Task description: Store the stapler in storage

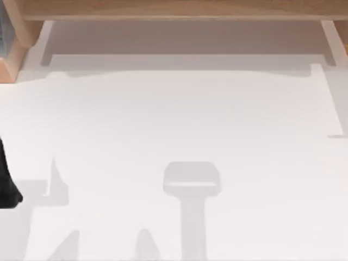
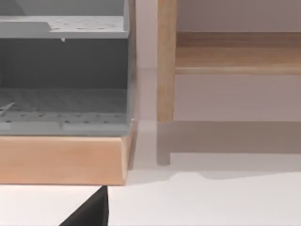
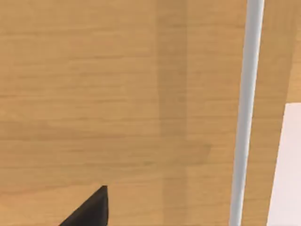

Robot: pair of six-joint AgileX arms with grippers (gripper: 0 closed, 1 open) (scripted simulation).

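Facing the grey rack (image 2: 63, 70), the left pincer (image 2: 89, 213) is needing a square, level approach; whether it is gripping anything, I cannot tell.

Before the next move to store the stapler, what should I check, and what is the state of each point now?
1. Stapler's place known: cannot tell.
2. Stapler held by a gripper: cannot tell.
3. Left gripper faces the storage: ok, the grey shelves stand on a wooden base ahead of it.
4. Shelf fronts open: ok.
5. Right gripper free of the wooden panel: cannot tell, it is close.
6. Table path free: ok in the top view.
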